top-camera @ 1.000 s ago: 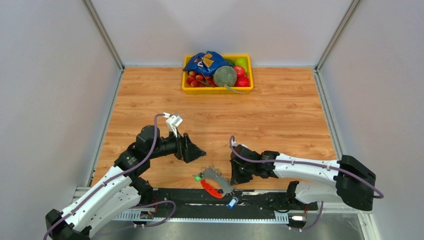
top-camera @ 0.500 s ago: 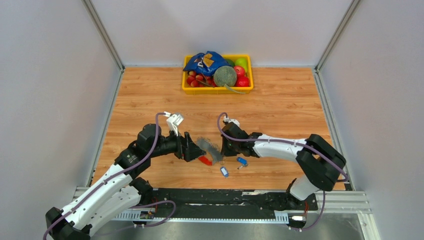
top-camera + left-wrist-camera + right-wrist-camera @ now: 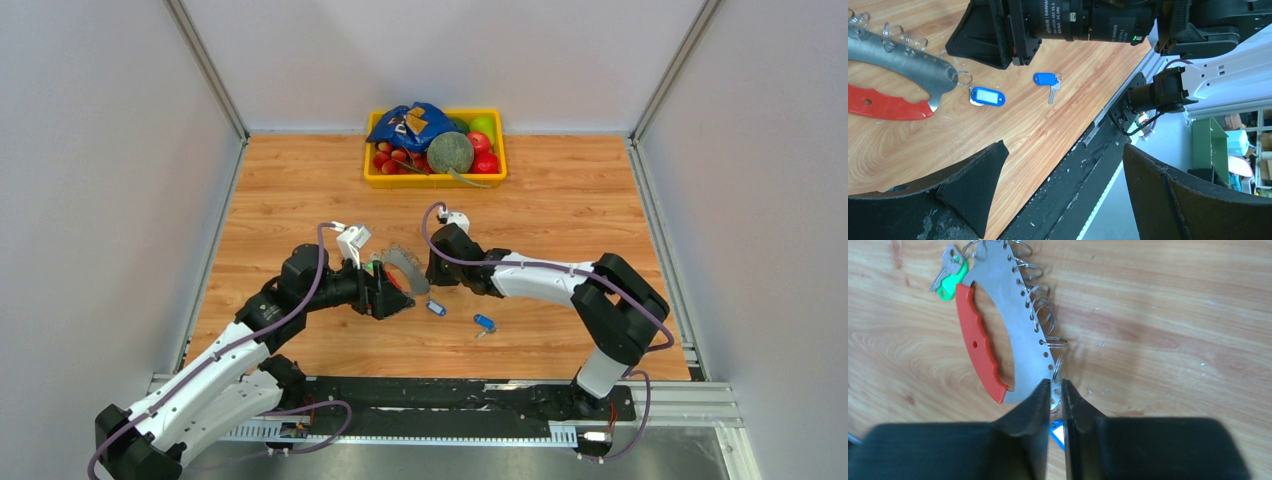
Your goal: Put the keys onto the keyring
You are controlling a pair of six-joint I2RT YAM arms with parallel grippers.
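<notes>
top view: the keyring (image 3: 408, 267) lies flat on the wooden table (image 3: 560, 220) between the two grippers. the left gripper (image 3: 393, 296) is just beside its red end and the right gripper (image 3: 431, 277) is at its other end. one blue key (image 3: 436, 308) lies just beside the keyring's near end. the second blue key (image 3: 484, 323) lies loose on the wood, apart from it, near the right forearm. a yellow tray (image 3: 435, 182) of fruit, a grey ball and a blue bag stands well apart at the back and blocks nothing.

left wrist view: the left gripper's jaws stand wide apart and hold nothing. the first blue key's tag lies against a split ring (image 3: 964, 77) at the tip of the grey strip; whether it is threaded on i cannot tell. the second blue key is plainly free, so by my reading at least that one is left to do. the right gripper's body crowds the strip's tip.

right wrist view: the right jaws are almost together, a thin slit between them over the strip's tip; whether they pinch it i cannot tell. a green-tagged key (image 3: 950, 274) sits at the far end, beside the red handle (image 3: 980, 340), and several rings along the strip look bare
</notes>
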